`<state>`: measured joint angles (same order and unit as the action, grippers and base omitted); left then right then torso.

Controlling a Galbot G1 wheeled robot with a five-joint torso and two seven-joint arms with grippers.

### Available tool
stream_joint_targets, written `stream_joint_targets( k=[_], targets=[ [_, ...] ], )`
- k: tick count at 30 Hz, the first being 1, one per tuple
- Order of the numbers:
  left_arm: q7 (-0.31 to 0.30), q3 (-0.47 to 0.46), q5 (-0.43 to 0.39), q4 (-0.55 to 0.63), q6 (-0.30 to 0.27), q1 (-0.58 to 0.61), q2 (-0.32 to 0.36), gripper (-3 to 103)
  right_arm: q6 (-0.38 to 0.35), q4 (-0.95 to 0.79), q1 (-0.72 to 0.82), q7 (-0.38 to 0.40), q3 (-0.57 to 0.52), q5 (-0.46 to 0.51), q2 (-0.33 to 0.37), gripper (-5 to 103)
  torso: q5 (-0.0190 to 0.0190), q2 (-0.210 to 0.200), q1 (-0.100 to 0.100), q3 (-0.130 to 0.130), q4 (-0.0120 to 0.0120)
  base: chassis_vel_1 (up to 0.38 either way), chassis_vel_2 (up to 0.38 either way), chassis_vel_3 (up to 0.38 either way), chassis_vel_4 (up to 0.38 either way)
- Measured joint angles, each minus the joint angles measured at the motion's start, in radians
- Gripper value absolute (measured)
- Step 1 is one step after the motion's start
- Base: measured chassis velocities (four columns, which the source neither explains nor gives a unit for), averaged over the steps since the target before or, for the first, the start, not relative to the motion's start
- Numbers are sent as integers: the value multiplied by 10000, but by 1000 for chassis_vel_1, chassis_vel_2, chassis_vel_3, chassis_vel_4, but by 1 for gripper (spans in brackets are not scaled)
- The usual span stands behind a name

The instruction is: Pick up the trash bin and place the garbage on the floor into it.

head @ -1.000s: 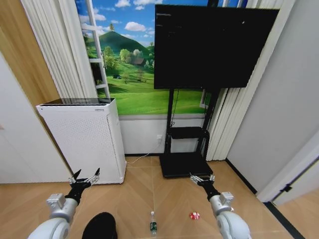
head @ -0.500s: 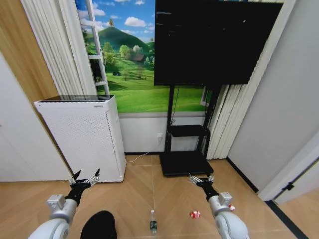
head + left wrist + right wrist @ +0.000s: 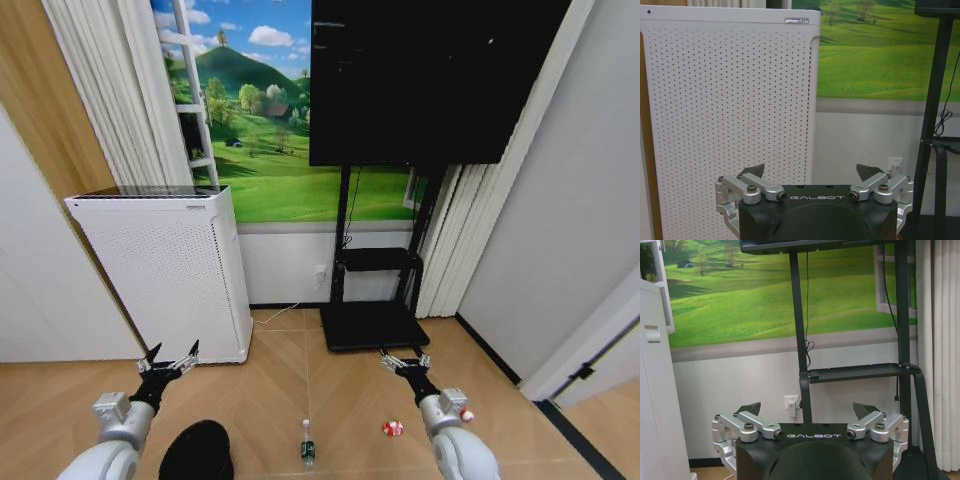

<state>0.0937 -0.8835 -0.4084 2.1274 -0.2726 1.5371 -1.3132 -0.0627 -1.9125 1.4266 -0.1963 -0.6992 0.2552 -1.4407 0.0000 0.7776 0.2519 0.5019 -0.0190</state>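
From the head view, the left gripper (image 3: 169, 357) hangs low on the robot's left with its jaws spread and nothing between them, and the right gripper (image 3: 405, 361) hangs low on the right, likewise spread and empty. The trash bin (image 3: 198, 450) stands on the wooden floor (image 3: 280, 390) at the bottom edge, just below and right of the left gripper, apart from it. The small bottle (image 3: 307, 446) with its green label lies near the middle of the floor, between the two arms; a red-and-white scrap (image 3: 392, 429) lies just left of the right arm, and a second scrap (image 3: 466, 415) shows just right of that arm, partly hidden behind it. Farther back, a white perforated appliance (image 3: 163, 270) stands on the left against the wall, and a black TV stand (image 3: 372, 300) carrying a large dark screen (image 3: 430, 80) stands in the middle, before a green landscape mural (image 3: 280, 150). In the left wrist view, the left gripper (image 3: 810, 172) faces the perforated front of the white appliance (image 3: 730, 120), jaws wide apart and empty, with the black stand's post (image 3: 935, 100) to one side. In the right wrist view, the right gripper (image 3: 806, 409) points at the TV stand's post and shelf (image 3: 860, 371), jaws wide apart and empty; a wall socket (image 3: 791, 402) shows between the fingertips, on the wall well behind them.
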Motion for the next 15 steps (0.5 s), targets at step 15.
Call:
stream_joint_targets(
  k=[15],
  targets=[
    [98, -7, 285, -200, 86, 61, -62, 100, 23, 166, -38, -4, 34, 119, -7, 100, 0, -664, -278, -383, 1, 0, 0, 0, 0]
  ],
)
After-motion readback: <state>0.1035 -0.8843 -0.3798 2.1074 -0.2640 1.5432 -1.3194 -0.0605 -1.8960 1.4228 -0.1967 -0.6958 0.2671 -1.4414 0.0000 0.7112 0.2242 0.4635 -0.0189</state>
